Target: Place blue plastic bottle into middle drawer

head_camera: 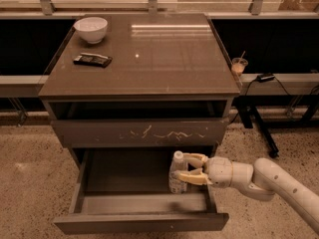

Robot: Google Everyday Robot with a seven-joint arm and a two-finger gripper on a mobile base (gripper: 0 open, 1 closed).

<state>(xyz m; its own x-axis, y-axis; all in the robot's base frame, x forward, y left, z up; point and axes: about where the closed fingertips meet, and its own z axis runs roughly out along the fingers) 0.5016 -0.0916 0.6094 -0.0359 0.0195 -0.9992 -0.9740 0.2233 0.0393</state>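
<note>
Blue plastic bottle [175, 184] stands upright inside the open middle drawer [142, 222], in the right part of the drawer space, close to the right inner wall; white cap on top, pale label around the body. Cannot tell if its base rests on the drawer floor or hangs just above it. Hand [183, 166] comes in from 3 o'clock, its two pale fingers [195, 158] closed around the bottle's upper half, one on the far side and one on the near side, so it is gripping the bottle. Bottle sits at 9 o'clock from the wrist, at the finger ends, cap just above the upper finger. White arm [279, 183] runs off from the hand toward 4 o'clock and out of the lower right corner. Drawer is pulled well out, plain front panel toward 6 o'clock, grey inner walls showing. Just above it at 12 o'clock is the scratched drawer front [144, 132], pushed in. Table [159, 59] top carries a white bowl [90, 29] at the 10 o'clock corner and a black flat object [92, 59] just beside the bowl at 6 o'clock of it. Cup [239, 65] with a straw stands off the table's right edge, at 3 o'clock.
</note>
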